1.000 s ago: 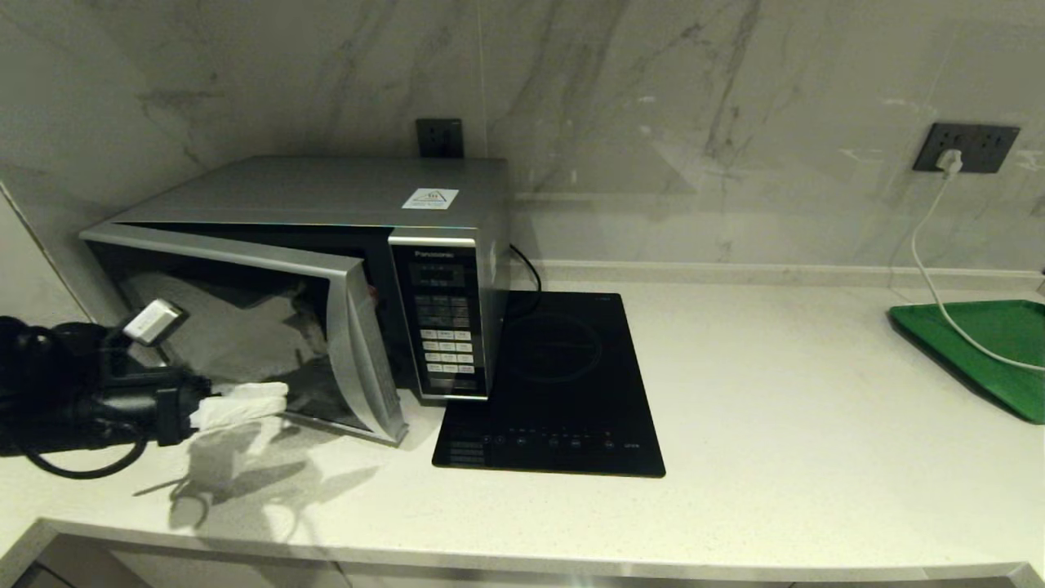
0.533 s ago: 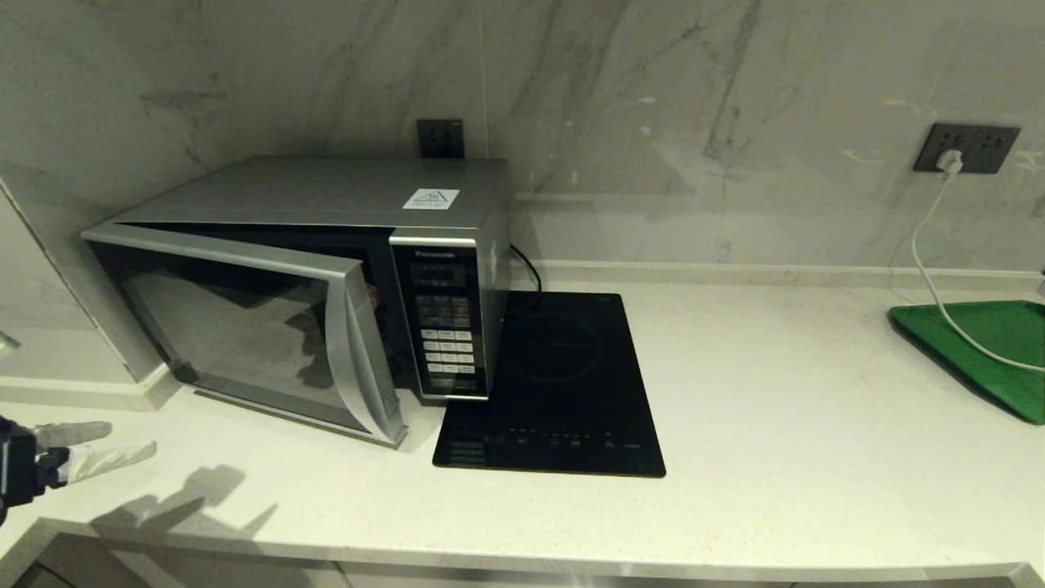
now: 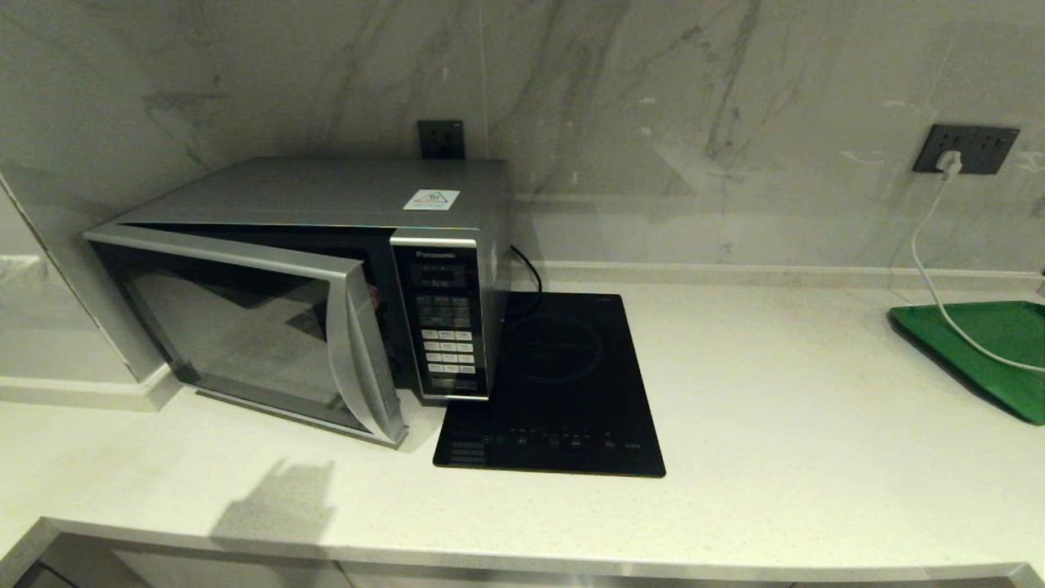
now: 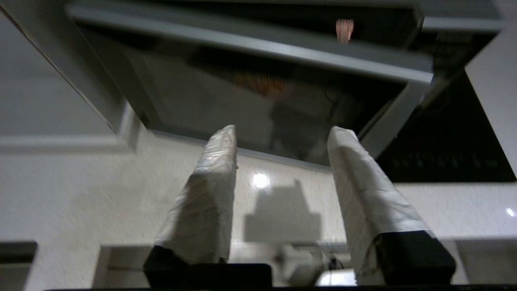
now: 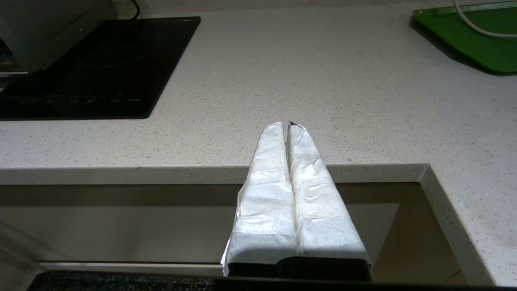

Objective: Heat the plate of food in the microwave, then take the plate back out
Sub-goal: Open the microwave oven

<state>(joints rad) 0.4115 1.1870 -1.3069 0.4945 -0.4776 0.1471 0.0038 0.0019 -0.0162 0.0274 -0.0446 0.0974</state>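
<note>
Right gripper [image 5: 288,126]: parked above the counter's front edge, facing the worktop; its taped fingers are pressed together with nothing between them.
Left gripper [image 4: 282,135]: seen only in the left wrist view, drawn back off the counter edge and aimed at the door; its fingers [image 4: 210,178] are spread apart and nothing is held.
Counter [image 3: 775,425]: bare stone lies between the left gripper and the door.
Microwave [image 3: 326,204]: its door [image 3: 245,327] is left ajar, hinged at the far left, with the free edge by the button panel.
Plate of food [image 4: 258,83]: an orange blur is glimpsed through the door glass, so it is judged to be inside.
Deciding relation: the door lies straight ahead of the left gripper, which is the nearer one; its long axis runs across the approach.
</note>
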